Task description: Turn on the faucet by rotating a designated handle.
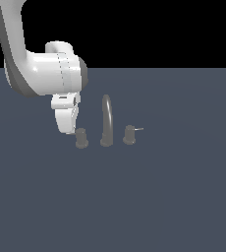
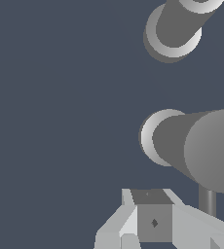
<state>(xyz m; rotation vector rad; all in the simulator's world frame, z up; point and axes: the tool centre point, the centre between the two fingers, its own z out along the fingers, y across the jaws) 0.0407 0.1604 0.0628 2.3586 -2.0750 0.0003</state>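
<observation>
The handle stood on the dark floor just beside the spout, on the spout's side toward the exterior view's left, with the twin knob on the spout's other side. The gripper hung right against the handle, its tips beside the knob's top on the side away from the spout. The handle's lever could not be made out in the exterior view, where the gripper covered that side. The twin knob's thin lever showed plainly, pointing away from the spout.

The wrist view gave the handle close up as a large grey cylinder with a pale flared base, a thin rod coming off it next to the grey fingers. Another grey cylinder on a pale round base was cut off at the frame edge. The fingertips were cropped, so whether the fingers were spread or closed could not be told.
</observation>
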